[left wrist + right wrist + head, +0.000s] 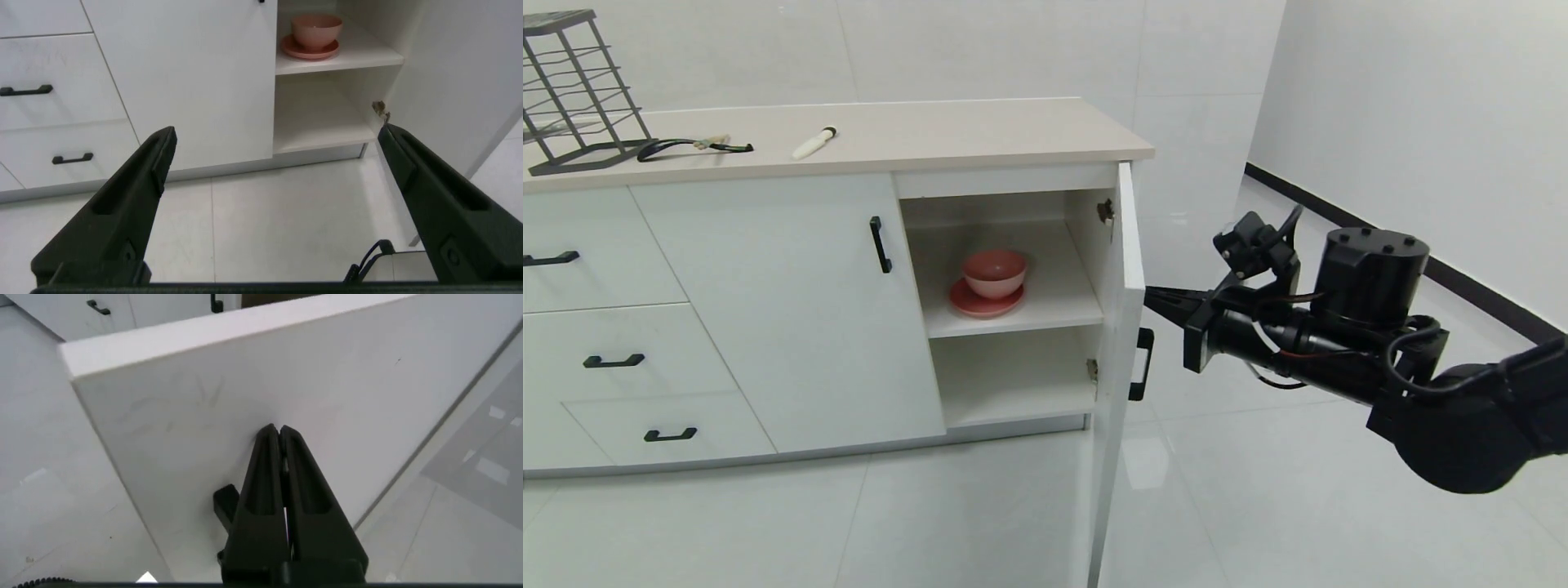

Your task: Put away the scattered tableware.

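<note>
A pink bowl (994, 272) sits on a pink plate (985, 302) on the upper shelf of the open white cabinet; both also show in the left wrist view, bowl (316, 28) on plate (310, 51). My right gripper (1150, 296) is shut and empty, its tips against the outer face of the open cabinet door (1127, 245), just above the door's black handle (1143, 363). In the right wrist view the shut right gripper (279, 431) meets the door panel (245, 376). My left gripper (276, 135) is open and empty, well above the floor in front of the cabinet.
On the countertop (980, 131) lie a white-handled utensil (814, 143) and a black strap-like item (694, 147), beside a dark wire rack (572, 90). Drawers with black handles (613, 360) fill the cabinet's left side. The lower shelf (1013, 384) is bare. Tiled floor lies open in front.
</note>
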Tool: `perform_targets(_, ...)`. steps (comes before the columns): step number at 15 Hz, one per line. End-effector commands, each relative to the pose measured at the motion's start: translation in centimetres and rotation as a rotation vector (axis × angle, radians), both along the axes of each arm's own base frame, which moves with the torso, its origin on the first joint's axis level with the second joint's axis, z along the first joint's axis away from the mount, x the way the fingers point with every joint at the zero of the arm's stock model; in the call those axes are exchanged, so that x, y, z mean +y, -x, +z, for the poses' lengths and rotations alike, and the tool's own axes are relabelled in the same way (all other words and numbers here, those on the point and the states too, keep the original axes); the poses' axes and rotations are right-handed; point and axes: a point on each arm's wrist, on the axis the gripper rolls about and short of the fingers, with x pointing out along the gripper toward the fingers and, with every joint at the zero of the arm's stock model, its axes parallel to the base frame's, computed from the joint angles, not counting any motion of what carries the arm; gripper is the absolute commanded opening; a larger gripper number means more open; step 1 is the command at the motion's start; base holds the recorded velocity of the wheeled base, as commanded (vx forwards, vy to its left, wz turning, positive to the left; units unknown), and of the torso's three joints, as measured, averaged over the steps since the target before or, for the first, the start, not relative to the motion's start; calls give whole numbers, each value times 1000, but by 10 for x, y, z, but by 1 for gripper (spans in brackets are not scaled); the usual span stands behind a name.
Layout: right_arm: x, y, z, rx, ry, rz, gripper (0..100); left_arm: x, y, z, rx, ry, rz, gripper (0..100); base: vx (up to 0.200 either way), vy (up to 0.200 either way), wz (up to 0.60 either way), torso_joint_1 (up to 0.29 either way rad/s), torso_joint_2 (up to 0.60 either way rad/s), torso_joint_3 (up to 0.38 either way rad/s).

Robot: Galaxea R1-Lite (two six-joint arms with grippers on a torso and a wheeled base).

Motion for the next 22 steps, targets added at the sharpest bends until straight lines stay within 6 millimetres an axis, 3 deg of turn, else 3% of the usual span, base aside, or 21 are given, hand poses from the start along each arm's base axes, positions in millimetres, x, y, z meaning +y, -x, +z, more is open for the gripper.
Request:
perform_targets(1, 11, -9, -9, 14, 7, 15, 0, 0, 0, 0, 2, 1, 0, 100, 0, 0, 0, 0, 0, 0)
perform_targets(22, 55, -76, -49, -60, -39, 31, 0, 0, 0, 0, 0, 1, -1, 100, 0, 0, 0, 0, 0, 0)
